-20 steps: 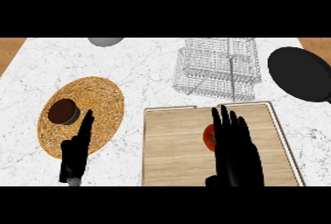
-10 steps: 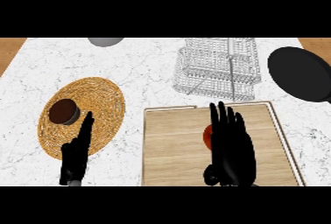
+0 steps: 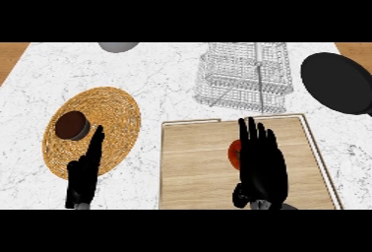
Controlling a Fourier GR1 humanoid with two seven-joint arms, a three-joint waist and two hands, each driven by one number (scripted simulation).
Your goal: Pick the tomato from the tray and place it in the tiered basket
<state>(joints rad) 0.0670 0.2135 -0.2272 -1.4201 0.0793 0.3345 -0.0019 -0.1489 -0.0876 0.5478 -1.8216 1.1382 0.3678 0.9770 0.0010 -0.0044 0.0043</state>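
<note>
The tomato (image 3: 234,153) is found on the tray (image 3: 190,170), half hidden by the right hand (image 3: 262,165), which is held flat above it with fingers straight and spread, apparently ready for grasping, the basket (image 3: 247,74) lying beyond.

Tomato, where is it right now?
In the head view, the tomato lies on the wooden tray at the counter's right, partly hidden by the open right hand, with the wire tiered basket beyond the tray.
</note>
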